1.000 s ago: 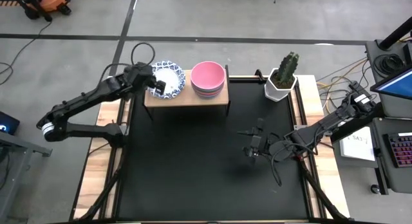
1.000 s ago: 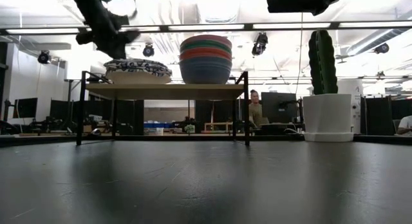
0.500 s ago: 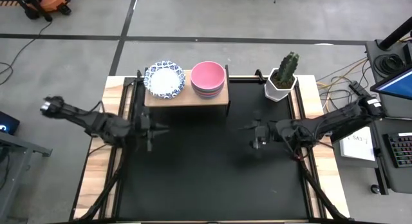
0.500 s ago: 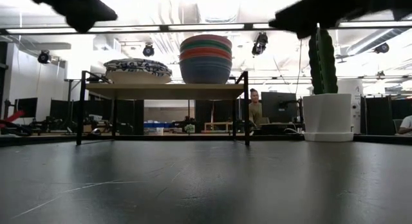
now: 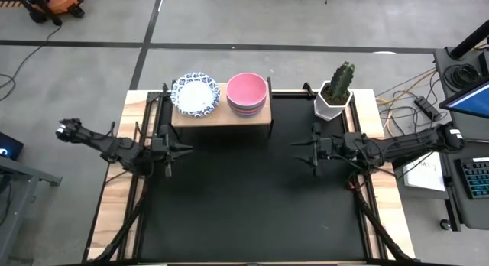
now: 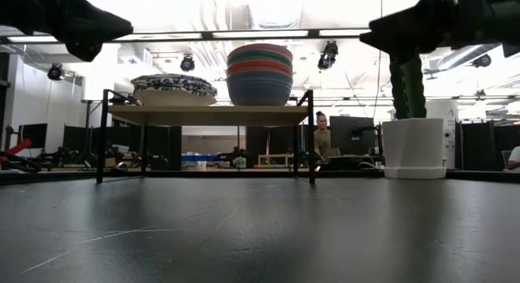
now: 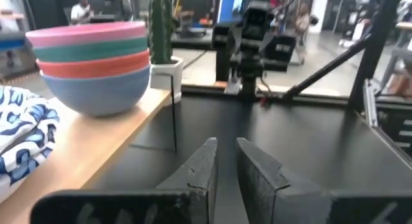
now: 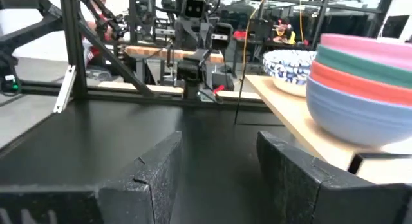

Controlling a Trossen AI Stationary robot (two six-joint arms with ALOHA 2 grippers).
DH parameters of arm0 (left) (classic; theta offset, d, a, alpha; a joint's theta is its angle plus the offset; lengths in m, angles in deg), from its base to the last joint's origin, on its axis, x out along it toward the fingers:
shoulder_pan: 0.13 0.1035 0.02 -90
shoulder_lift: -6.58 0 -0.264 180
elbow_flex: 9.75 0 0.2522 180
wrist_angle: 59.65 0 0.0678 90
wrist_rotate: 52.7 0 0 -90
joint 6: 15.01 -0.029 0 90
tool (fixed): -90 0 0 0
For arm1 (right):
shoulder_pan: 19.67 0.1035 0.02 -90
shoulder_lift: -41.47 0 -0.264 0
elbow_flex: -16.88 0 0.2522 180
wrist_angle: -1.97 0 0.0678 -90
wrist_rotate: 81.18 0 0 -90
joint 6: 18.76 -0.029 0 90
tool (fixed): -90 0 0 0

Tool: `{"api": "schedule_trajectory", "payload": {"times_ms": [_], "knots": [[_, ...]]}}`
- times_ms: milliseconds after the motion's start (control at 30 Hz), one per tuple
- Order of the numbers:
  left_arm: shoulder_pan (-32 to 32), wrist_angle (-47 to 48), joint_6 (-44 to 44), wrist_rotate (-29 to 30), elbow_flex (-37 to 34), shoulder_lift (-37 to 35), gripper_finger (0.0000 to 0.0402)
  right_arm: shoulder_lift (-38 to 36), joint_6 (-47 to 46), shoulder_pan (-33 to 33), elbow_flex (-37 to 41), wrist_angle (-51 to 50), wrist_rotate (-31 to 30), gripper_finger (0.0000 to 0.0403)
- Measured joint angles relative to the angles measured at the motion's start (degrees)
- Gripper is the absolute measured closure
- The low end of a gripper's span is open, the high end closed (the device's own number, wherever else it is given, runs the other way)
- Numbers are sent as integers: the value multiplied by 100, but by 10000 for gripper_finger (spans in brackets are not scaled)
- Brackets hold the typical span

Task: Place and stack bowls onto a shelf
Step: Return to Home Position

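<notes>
The light-wood shelf (image 5: 221,117) stands at the far edge of the black mat (image 5: 244,205). On it sit a stack of white bowls with blue patterned rims (image 5: 195,95) and a stack of plain bowls (image 5: 247,92) with the pink one on top; in the low view this stack (image 6: 260,76) rests on its grey-blue bottom bowl. My left gripper (image 5: 186,150) hovers near the shelf's left legs, pointing level toward the right, its fingers (image 7: 206,166) a narrow gap apart and empty. My right gripper (image 5: 296,147) hovers right of the shelf, pointing left, open wide (image 8: 219,147) and empty.
A cactus in a white pot (image 5: 335,94) stands at the mat's far right corner, just behind my right arm. The wooden table edges (image 5: 122,189) flank the mat. A person (image 6: 323,137) sits in the room beyond the table.
My left gripper has left the blue-rimmed bowls on the shelf, drawn back toward the table's near left and down, and turned level to face right. My right gripper has gone toward the far edge and a little right. Both bowl stacks have stayed in place.
</notes>
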Motion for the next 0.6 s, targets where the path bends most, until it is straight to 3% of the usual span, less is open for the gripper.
{"api": "schedule_trajectory", "payload": {"times_ms": [200,400,600], "knots": [[511,-430,-251,-622,-345,-313,364,-448,-94,-239,353,-2,113,211],[1233,-300,-374,-1777,-375,-315,397,-913,-168,-380,551,10,500,211],[1951,123,-423,-2932,-384,-452,400,-1342,-271,-409,920,-11,538,211]]}}
